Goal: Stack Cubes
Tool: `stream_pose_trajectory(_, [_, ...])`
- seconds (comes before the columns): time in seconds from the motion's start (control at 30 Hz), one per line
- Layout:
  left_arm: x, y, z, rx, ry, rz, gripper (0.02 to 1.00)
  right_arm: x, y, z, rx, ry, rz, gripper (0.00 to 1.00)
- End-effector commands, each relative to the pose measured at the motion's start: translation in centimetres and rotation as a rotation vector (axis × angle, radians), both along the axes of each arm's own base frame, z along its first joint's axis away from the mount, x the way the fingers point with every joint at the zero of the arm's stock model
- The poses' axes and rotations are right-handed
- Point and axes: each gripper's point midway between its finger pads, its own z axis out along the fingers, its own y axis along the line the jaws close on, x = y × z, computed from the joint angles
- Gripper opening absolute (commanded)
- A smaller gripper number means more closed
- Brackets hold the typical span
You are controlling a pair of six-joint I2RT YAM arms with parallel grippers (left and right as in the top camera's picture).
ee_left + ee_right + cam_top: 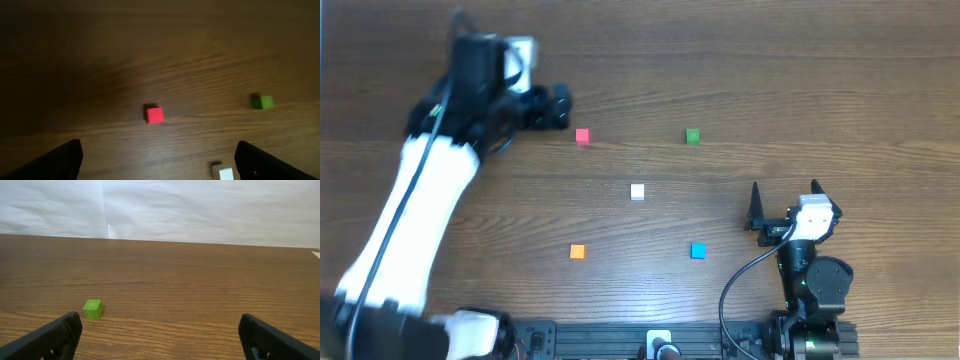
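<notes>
Red, the small cube (582,136) lay at ten o'clock of the white cube (637,191), and the released, empty left tool (159,161) probably needed centring squarely above the red one before descending.

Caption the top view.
Left gripper open near the pink cube; green cube, white cube, orange cube and blue cube lie unstacked.

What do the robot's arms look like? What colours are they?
The left arm has a long white tube, then black parts up to the left gripper, with a thin dark cable along it. The right arm is mostly black and chunky, with a white block behind the right gripper and a black cable looping beside it. Both have dark, pointed jaws.
</notes>
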Motion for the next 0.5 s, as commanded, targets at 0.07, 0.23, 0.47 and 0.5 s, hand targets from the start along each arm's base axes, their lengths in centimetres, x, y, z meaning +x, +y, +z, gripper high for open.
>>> stream_pose_trajectory(0.07, [2.0, -1.7, -5.3, 0.022, 0.132, 0.026, 0.967, 0.0, 0.1, -0.1, -0.003, -0.002, 0.008, 0.991])
stream_pose_trajectory(0.23, [2.1, -1.7, -10.4, 0.046, 0.250, 0.037, 0.950, 0.0, 0.1, -0.1, -0.003, -0.002, 0.008, 0.993])
stream_pose_trajectory(0.47, [2.2, -2.6, -13.6, 0.084, 0.292, 0.020, 0.943, 0.0, 0.1, -0.1, -0.003, -0.002, 0.008, 0.991])
stream_pose_trajectory(0.5, [2.2, -2.7, -13.9, 0.097, 0.294, 0.019, 0.934, 0.0, 0.1, -0.1, -0.003, -0.002, 0.008, 0.991])
